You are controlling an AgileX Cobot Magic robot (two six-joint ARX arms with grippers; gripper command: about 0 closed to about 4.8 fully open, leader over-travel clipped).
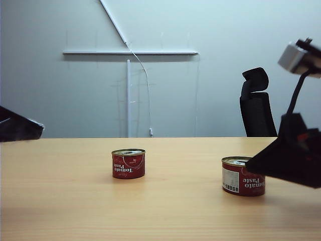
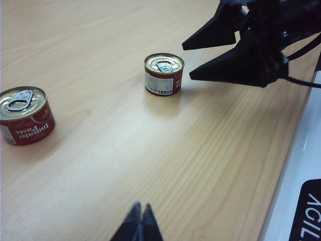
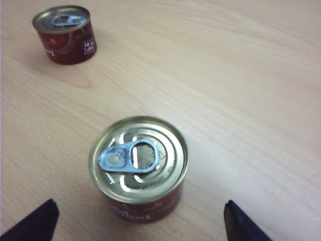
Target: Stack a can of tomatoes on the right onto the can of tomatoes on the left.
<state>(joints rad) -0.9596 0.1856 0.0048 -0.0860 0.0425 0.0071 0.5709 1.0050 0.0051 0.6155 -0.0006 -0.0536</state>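
Two red tomato paste cans with gold pull-tab lids stand upright on the wooden table. The left can stands alone near the middle. The right can stands just in front of my right gripper. That gripper is open; its black fingertips flank the can wide on both sides and do not touch it. My left gripper is shut and empty above the table's left side, far from both cans.
A black office chair stands behind the table at the right. A grey wall with a white rail lies beyond. A white panel borders the table on the right arm's side.
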